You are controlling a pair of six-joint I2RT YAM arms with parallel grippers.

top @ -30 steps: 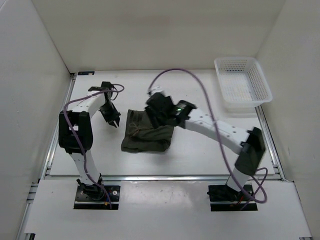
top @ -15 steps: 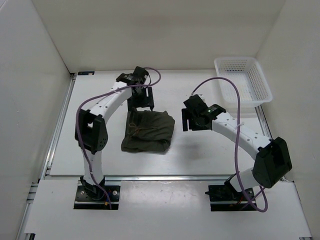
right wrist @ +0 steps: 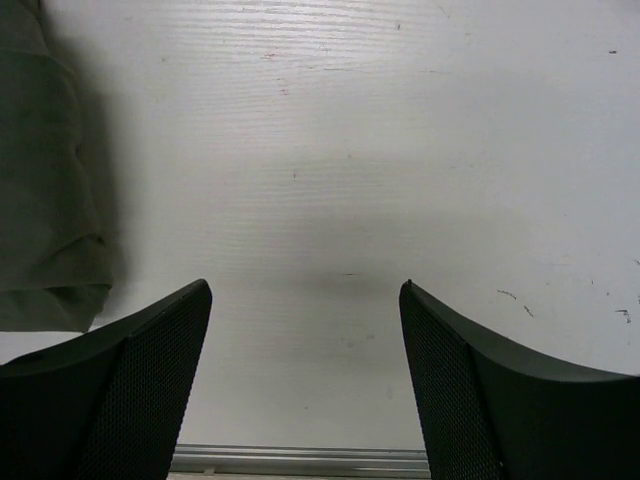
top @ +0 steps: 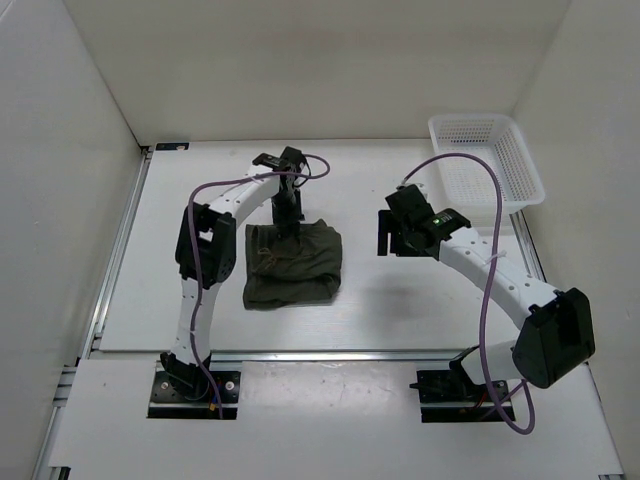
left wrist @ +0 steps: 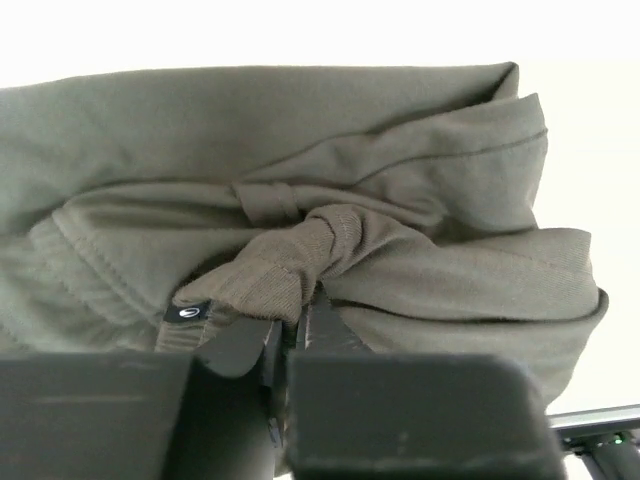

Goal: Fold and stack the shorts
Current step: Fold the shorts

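Left gripper (left wrist: 295, 322) had moved to the shorts' (top: 290, 268) far side and clenched on fabric. Right gripper (right wrist: 305, 330) had retreated toward the counter's (top: 400, 305) right edge, released. Another fold judged pending.

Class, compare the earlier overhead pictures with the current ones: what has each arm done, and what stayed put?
The left gripper swung from the left side of the shorts to their far edge and pinched a fold of fabric. The right gripper drew off the shorts to the right and hangs open over the table. The shorts and the basket stayed put.
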